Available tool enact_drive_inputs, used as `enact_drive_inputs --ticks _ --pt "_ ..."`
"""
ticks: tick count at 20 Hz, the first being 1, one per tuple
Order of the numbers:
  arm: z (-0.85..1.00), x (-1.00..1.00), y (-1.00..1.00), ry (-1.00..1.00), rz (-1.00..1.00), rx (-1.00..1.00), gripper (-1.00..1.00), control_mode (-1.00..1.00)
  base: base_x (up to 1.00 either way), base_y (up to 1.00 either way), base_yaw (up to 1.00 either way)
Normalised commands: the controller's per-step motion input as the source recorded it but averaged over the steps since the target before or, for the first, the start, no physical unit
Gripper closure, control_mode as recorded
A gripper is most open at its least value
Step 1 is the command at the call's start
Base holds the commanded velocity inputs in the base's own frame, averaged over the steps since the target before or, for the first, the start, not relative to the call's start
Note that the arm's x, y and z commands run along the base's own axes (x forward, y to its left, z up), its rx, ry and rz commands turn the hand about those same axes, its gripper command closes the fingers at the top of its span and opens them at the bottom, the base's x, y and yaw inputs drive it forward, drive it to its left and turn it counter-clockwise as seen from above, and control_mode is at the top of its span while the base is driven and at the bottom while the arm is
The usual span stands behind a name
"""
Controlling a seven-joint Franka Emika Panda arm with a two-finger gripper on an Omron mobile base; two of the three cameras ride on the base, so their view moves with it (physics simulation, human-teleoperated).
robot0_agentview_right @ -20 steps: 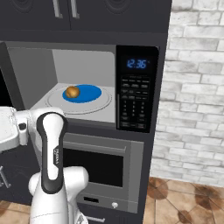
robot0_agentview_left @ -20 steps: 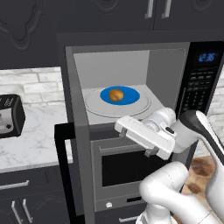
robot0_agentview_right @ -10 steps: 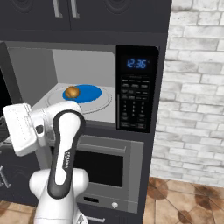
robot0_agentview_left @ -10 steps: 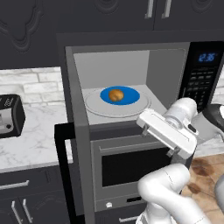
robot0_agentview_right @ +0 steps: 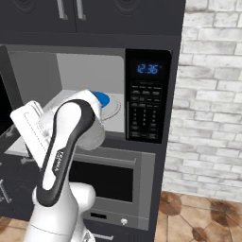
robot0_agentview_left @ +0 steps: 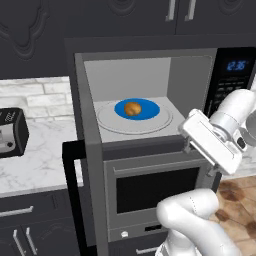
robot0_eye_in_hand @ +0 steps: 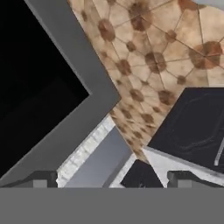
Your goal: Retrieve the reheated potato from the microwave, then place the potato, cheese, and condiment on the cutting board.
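Potato (robot0_agentview_left: 132,108) on blue plate (robot0_agentview_left: 149,108) inside open microwave (robot0_agentview_left: 150,75). Fingers (robot0_eye_in_hand: 111,178) spread wide, empty, outside the cavity.

Dark cabinets (robot0_agentview_left: 125,15) hang up high, with thin silver handles (robot0_agentview_left: 172,10). A white marble counter (robot0_agentview_left: 35,160) sits on the left — a black toaster (robot0_agentview_left: 12,132) stands on it. Behind it is a pale brick wall (robot0_agentview_left: 35,92). A lower oven (robot0_agentview_left: 155,187) has a dark window. On the right is a white brick wall (robot0_agentview_right: 210,94) — below it, a brown tiled floor (robot0_agentview_right: 198,215).
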Motion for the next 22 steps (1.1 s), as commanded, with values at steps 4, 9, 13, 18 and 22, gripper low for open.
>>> enact_drive_inputs --ticks 4,9,13,18,22 --pt "0.01 0.41 -0.19 -0.54 -0.06 0.0 -1.0 -1.0 0.0 0.0 0.0" --pt "-0.01 0.39 -0.14 -0.74 -0.06 -0.01 -1.0 -1.0 0.0 0.0 0.0" --pt "-0.02 0.39 -0.14 -0.82 -0.03 -0.03 -1.0 -1.0 0.0 0.0 0.0" --pt "0.05 0.35 -0.1 -0.64 -0.01 -0.01 -1.0 -1.0 0.0 0.0 0.0" --pt "0.11 0.35 0.0 -0.47 -0.14 -0.03 -1.0 -1.0 0.0 0.0 0.0"
